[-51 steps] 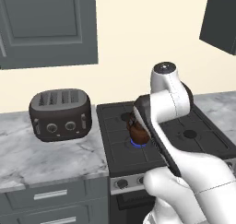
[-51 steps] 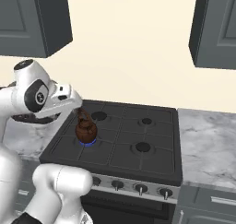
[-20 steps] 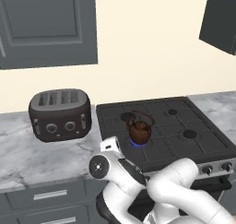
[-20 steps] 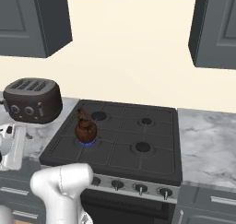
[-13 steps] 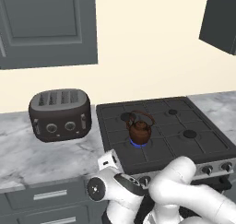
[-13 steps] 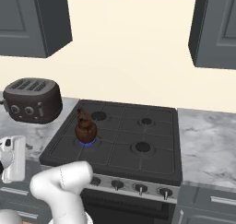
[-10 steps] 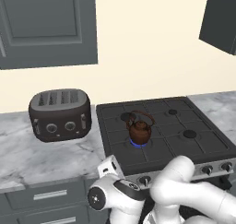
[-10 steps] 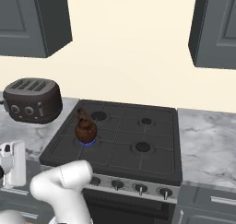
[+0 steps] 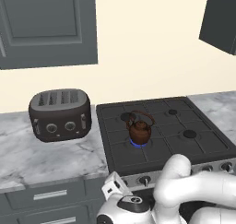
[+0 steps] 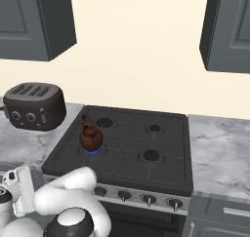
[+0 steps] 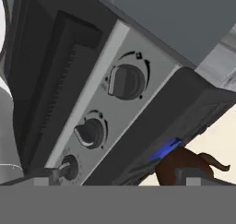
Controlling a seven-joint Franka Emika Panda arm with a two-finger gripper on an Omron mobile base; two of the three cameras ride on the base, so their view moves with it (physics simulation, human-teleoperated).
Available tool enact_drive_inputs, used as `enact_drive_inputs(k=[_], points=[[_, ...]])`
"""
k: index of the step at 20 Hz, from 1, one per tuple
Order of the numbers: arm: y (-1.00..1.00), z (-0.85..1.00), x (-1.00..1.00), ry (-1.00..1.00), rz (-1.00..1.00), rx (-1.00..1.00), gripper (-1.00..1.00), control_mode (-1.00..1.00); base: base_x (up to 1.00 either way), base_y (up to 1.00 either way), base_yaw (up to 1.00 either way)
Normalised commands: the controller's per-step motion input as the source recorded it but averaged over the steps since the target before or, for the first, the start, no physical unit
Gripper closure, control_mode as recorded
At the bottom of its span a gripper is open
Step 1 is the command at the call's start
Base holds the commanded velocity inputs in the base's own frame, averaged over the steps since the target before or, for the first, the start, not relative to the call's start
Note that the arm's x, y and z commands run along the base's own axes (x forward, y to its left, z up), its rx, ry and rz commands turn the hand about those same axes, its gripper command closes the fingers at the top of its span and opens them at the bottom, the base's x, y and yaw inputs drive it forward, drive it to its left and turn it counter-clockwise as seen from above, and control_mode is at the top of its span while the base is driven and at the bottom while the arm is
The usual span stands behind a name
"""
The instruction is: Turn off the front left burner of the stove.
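The black stove (image 9: 203, 121) (image 10: 166, 133) has a brown kettle (image 9: 139, 129) (image 10: 91, 136) on its front left burner (image 9: 138, 144) (image 10: 92, 151). A blue flame ring shows under the kettle. My white hand (image 9: 112, 187) (image 10: 21, 189) hangs low, in front of the stove's left end. In the hand view my gripper (image 11: 120, 178) is open and empty, facing the silver knob strip (image 11: 103, 96) at a slant. Three round black knobs line up there: the largest knob (image 11: 126, 81), a middle knob (image 11: 90, 133) and a small one (image 11: 69, 168). The blue flame (image 11: 166, 149) and kettle (image 11: 184, 165) peek over the stove's edge.
A dark brown toaster (image 9: 60, 114) (image 10: 34, 106) stands on the marble counter (image 9: 46, 156) left of the stove. Dark cabinets hang above. Grey drawers (image 9: 46, 195) and the black oven door (image 11: 50, 75) lie below the counter edge, close to my hand.
My arm has sunk further below the counter edge in front of the stove, the hand dropping lower. Kettle, flame and toaster have not moved.
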Motion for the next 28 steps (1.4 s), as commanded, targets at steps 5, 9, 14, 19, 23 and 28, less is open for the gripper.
enact_drive_inputs(k=[5,9,14,19,23,28], points=[[0.00,-0.31,0.00,-0.07,0.01,-0.06,-1.00,-1.00,0.00,0.00,0.00],[0.07,-0.34,0.00,-0.10,0.00,-0.01,-1.00,-1.00,0.00,0.00,0.00],[0.00,-0.20,0.00,-0.22,0.00,0.00,-1.00,-1.00,0.00,0.00,0.00],[0.01,0.00,0.00,-0.20,0.00,0.00,-1.00,-1.00,0.00,0.00,0.00],[0.11,0.00,0.00,-0.11,0.00,0.00,-1.00,-1.00,0.00,0.00,0.00],[0.10,0.00,0.06,-0.04,0.00,0.00,-1.00,-1.00,0.00,0.00,0.00]])
